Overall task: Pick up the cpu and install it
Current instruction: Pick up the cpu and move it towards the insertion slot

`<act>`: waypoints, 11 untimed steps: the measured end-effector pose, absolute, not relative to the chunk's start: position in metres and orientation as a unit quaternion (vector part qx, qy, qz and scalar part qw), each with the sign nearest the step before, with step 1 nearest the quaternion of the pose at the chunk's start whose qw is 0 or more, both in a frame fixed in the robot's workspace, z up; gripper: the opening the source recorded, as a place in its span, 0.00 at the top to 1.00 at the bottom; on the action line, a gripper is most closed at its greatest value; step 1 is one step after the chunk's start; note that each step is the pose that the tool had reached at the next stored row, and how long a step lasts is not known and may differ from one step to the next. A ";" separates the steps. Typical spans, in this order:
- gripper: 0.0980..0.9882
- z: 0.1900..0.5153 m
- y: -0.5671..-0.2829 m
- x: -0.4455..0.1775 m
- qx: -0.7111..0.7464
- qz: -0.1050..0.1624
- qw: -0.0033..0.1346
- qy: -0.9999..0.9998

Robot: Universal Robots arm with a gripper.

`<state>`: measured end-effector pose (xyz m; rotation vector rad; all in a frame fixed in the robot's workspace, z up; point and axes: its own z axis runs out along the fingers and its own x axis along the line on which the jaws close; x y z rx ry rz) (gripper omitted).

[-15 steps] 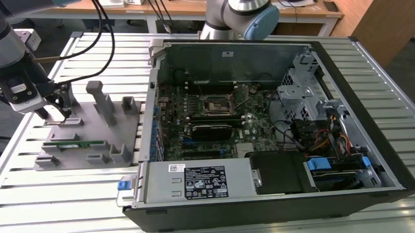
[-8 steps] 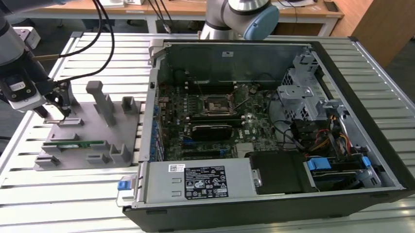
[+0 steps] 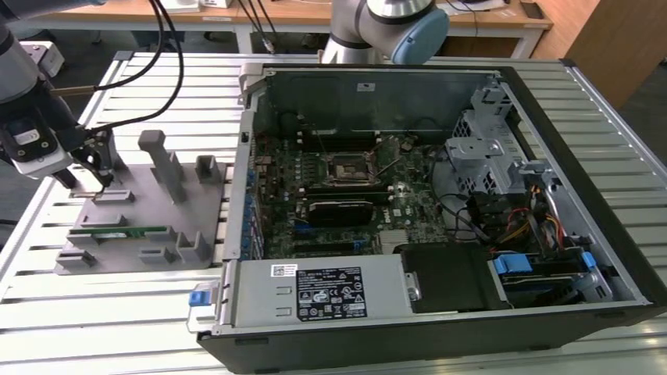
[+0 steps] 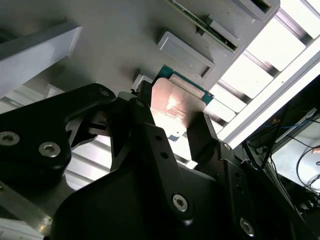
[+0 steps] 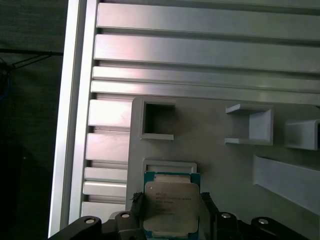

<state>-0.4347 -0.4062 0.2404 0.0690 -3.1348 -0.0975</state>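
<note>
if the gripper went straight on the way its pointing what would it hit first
Most likely the grey fixture plate, directly ahead of the gripper; the remaining gap is unclear.

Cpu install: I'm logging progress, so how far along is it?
Done: the gripper is at the tray, shut on the cpu by its edges. In hand: the cpu, at its tray slot; I cannot tell if it is lifted. Left: the socket in the case is empty, so nothing is installed.
</note>
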 end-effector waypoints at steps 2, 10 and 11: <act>0.52 0.241 -0.406 -0.435 0.022 -0.031 0.002 -0.999; 0.52 0.243 -0.406 -0.435 0.022 -0.031 0.002 -0.999; 0.52 0.243 -0.406 -0.435 0.022 -0.031 0.002 -0.999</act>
